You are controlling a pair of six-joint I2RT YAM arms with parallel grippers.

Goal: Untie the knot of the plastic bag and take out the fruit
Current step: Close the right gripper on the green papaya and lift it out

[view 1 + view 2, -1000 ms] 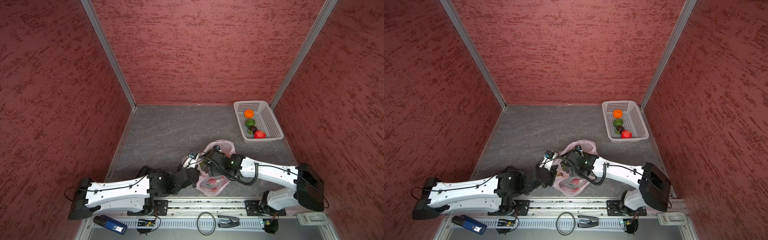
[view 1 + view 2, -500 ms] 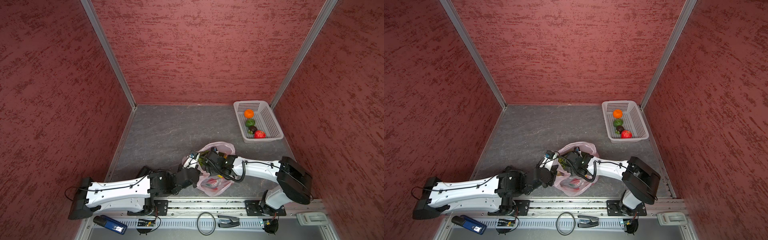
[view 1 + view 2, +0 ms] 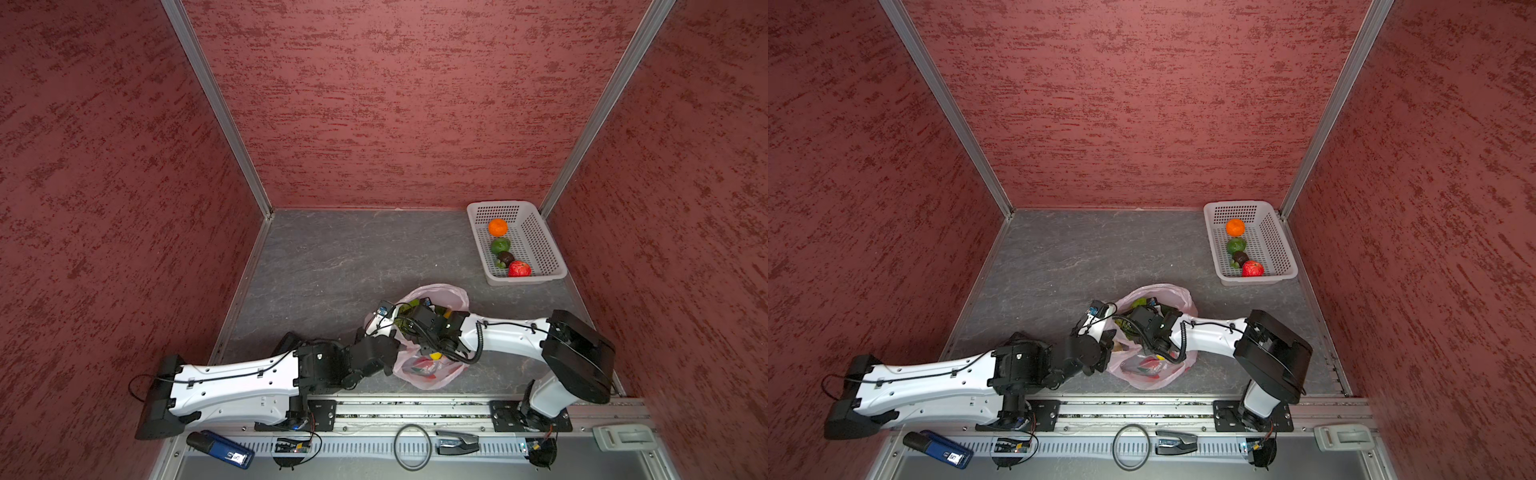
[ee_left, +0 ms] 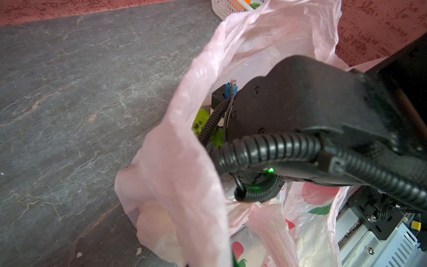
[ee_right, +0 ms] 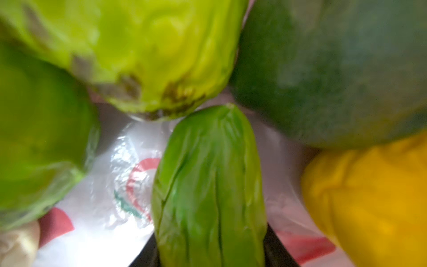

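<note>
Plastic bag [image 3: 451, 293], right arm [image 3: 507, 334] inside, basket [image 3: 525, 277] beyond

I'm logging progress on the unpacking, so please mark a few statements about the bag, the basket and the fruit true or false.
1. The plastic bag is knotted shut. False: its mouth stands open, and the right gripper is inside it.
2. The strawberry lies in the white basket. True.
3. The basket stands at the near left in both top views. False: it stands at the far right.
4. A long green piece and a yellow piece lie in the bag. True.
5. The orange mandarin lies in the bag. False: it is in the basket.
</note>
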